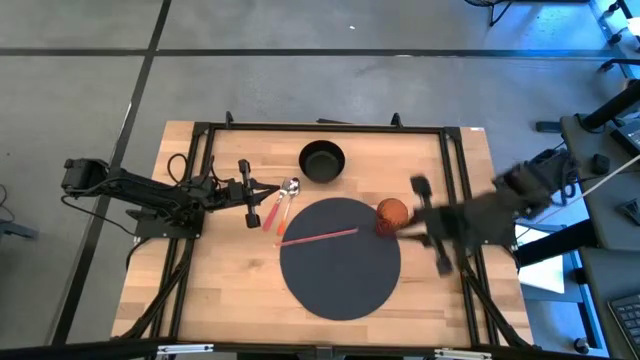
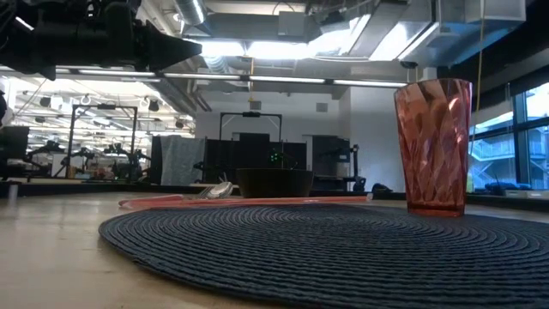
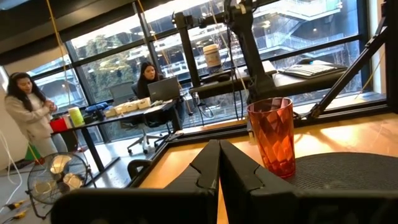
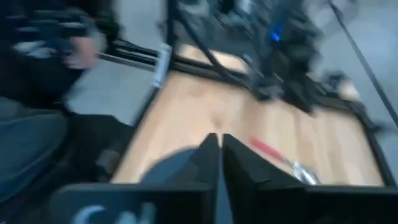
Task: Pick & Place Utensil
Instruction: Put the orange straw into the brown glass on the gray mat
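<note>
Red cup [image 1: 392, 213] stands on the mat's [image 1: 340, 275] two-o'clock edge, black bowl [image 1: 322, 160] beyond at twelve. Spoon [image 1: 288, 193] lies at ten o'clock beside the closed, empty left tool [image 1: 248, 207]. Right tool [image 1: 432, 226], closed and empty, sits just past the cup.

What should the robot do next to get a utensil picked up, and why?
Probably open the left gripper and ease it toward the spoon. Its fingers are shut with nothing between them, and it sits beside the spoon and the red-handled utensil, both on bare wood just off the dark round mat. The right gripper is also shut and empty, near the red cup.
</note>
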You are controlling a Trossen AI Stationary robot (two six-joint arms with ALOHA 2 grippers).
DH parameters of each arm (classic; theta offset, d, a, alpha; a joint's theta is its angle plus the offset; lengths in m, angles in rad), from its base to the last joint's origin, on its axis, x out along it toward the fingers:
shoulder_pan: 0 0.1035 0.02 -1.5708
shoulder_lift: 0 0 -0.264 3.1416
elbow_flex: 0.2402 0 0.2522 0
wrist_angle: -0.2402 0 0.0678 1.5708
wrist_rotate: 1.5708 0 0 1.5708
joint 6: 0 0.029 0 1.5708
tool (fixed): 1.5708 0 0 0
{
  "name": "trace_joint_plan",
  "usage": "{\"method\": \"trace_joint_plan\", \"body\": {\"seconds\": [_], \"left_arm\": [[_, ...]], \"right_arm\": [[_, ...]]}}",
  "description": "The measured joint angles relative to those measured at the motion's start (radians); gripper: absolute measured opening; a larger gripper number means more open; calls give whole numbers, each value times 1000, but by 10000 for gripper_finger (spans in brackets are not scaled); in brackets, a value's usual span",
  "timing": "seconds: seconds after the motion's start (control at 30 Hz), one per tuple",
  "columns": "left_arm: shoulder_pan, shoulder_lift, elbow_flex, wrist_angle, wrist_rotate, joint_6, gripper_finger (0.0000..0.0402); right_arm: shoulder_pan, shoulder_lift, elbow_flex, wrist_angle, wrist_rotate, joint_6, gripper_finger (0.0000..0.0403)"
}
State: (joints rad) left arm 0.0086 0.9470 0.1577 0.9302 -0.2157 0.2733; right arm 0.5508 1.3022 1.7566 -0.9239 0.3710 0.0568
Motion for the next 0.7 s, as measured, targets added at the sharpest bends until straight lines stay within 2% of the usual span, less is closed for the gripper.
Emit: {"method": "trace_joint_plan", "body": {"seconds": [0.07, 0.23, 0.4, 0.57, 0.63, 0.7], "left_arm": [[0, 0, 0, 0, 0, -6, 3], [0, 0, 0, 0, 0, -24, 3], [0, 0, 0, 0, 0, -25, 3], [0, 0, 0, 0, -8, -9, 3], [0, 0, 0, 0, -11, -9, 3], [0, 0, 0, 0, -11, -11, 3]], "right_arm": [[61, -48, -109, 133, 0, -66, 8], [110, -183, -413, 553, -47, -233, 29], [31, -346, -625, 656, -120, -220, 25], [-86, -529, -839, 904, -379, -211, 5], [-116, -581, -911, 957, -386, -183, 7], [-137, -628, -976, 958, -346, -179, 7]]}}
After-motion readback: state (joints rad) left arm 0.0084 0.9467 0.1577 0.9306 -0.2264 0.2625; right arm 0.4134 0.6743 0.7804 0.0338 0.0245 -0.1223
